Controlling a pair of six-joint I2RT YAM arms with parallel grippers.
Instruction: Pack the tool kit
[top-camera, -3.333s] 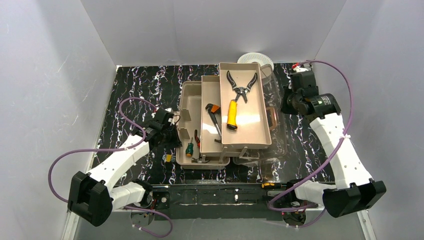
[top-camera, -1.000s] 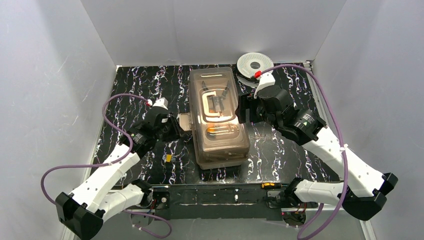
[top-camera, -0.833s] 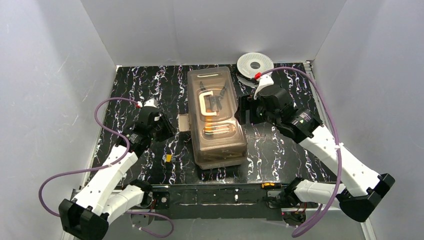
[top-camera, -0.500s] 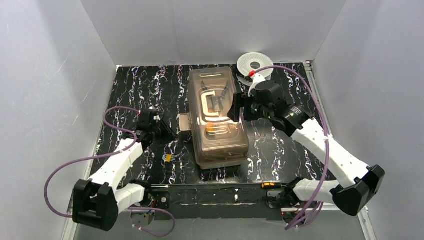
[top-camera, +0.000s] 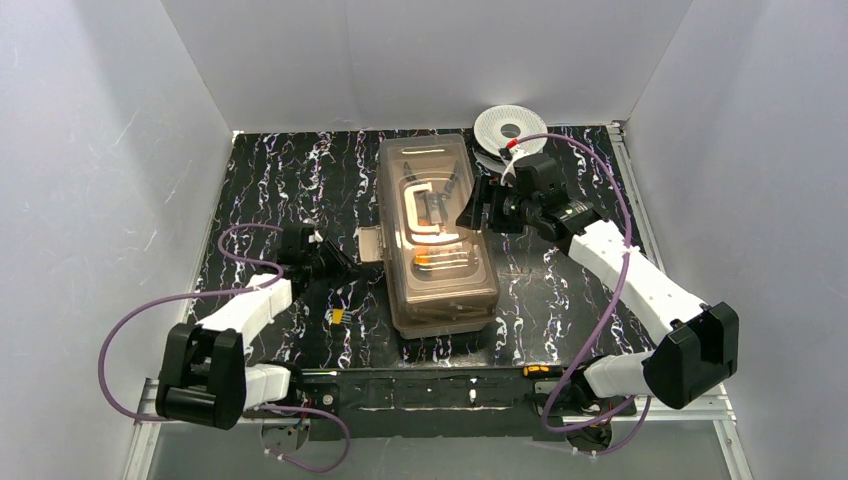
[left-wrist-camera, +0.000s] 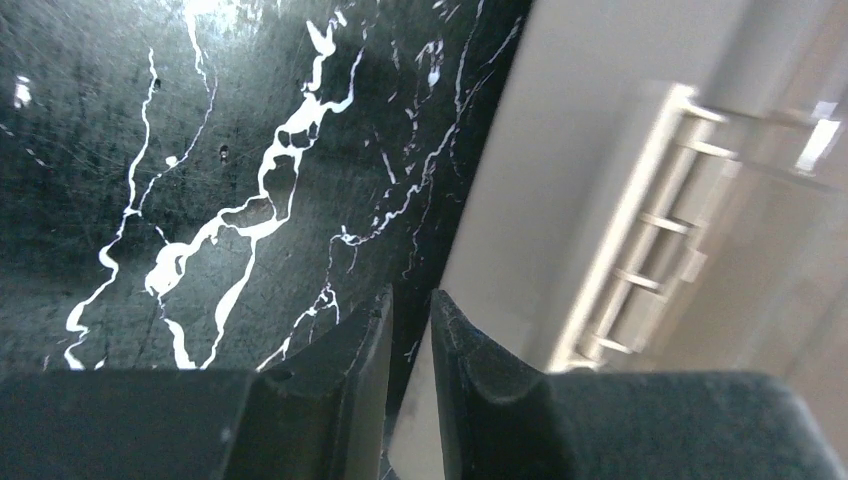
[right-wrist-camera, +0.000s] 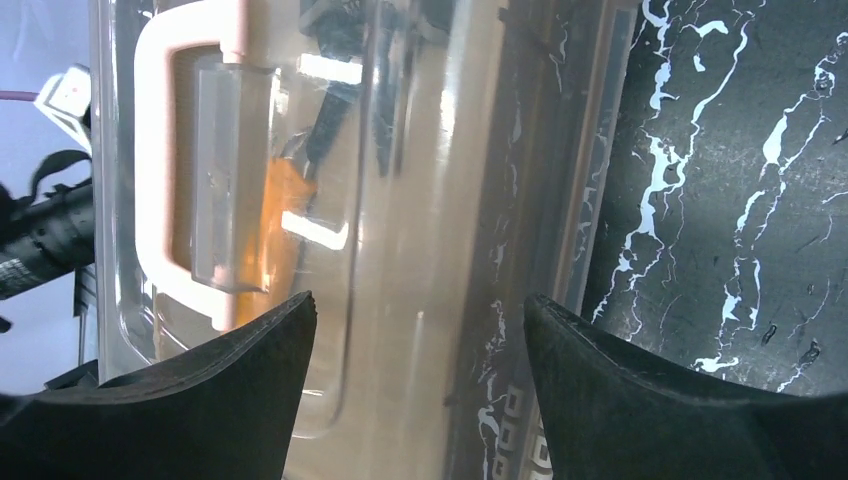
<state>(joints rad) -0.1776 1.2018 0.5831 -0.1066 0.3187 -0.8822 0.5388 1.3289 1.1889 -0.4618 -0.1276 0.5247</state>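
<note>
— Two hands flank the tool kit (top-camera: 436, 238) from above; it lies lid-up at the tabletop's (top-camera: 280, 175) middle. Risk?
— Latch (top-camera: 369, 243) looks unfastened; lifting could spill tools.
— Left wrist?
— Left hand (left-wrist-camera: 408, 322) nearly together, empty, beside the tool kit.
— Right wrist?
— Right hand (right-wrist-camera: 415, 340) spread wide over the cream handle (right-wrist-camera: 165, 165), gripping nothing.

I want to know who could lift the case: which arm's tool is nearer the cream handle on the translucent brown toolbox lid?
Right. The right tool hangs open over the lid's right edge beside the cream handle; the left tool is off the toolbox's left side, by the latch tab.
</note>
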